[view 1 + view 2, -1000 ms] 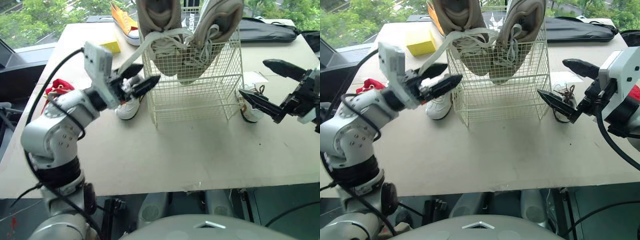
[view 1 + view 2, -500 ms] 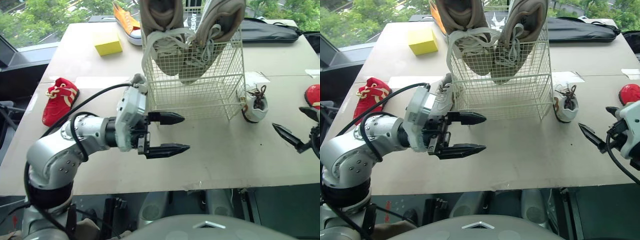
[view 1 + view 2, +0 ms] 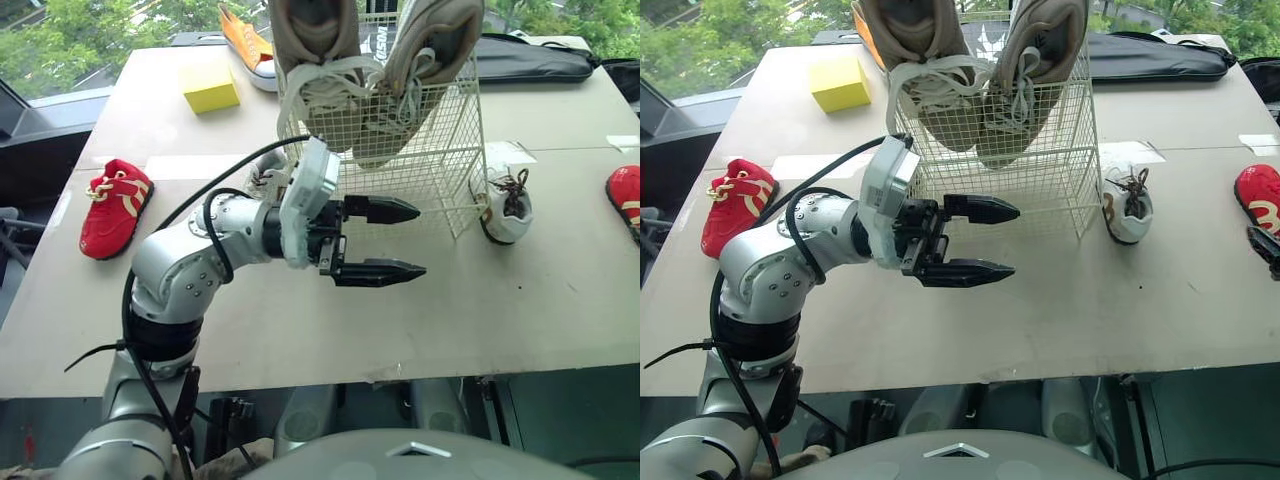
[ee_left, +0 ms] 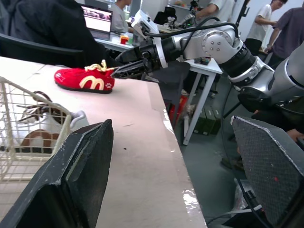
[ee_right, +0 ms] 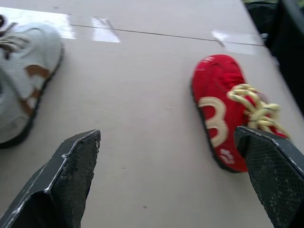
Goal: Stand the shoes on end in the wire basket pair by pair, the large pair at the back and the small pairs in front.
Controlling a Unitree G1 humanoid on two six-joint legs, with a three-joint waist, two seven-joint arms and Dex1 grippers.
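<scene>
The wire basket [image 3: 385, 160] stands mid-table with the large beige pair [image 3: 322, 70] upright in its top. My left gripper [image 3: 418, 240] hovers open and empty just in front of the basket's front right corner. One small white shoe [image 3: 506, 205] lies right of the basket; another white shoe [image 3: 262, 180] lies left of it, partly behind my arm. A red shoe [image 3: 115, 205] rests at the left, its mate [image 5: 221, 109] at the right edge. My right gripper [image 5: 173, 173] is open and empty, low over the table beside that right red shoe.
An orange shoe [image 3: 245, 45] and a yellow block [image 3: 210, 88] sit at the back left, a black bag [image 3: 525, 60] at the back right. Beyond the table's right edge people stand by desks [image 4: 114, 42].
My left gripper has swung right and forward, from the basket's left side to its front right. My right arm has drawn back to the table's right edge near the red shoe.
</scene>
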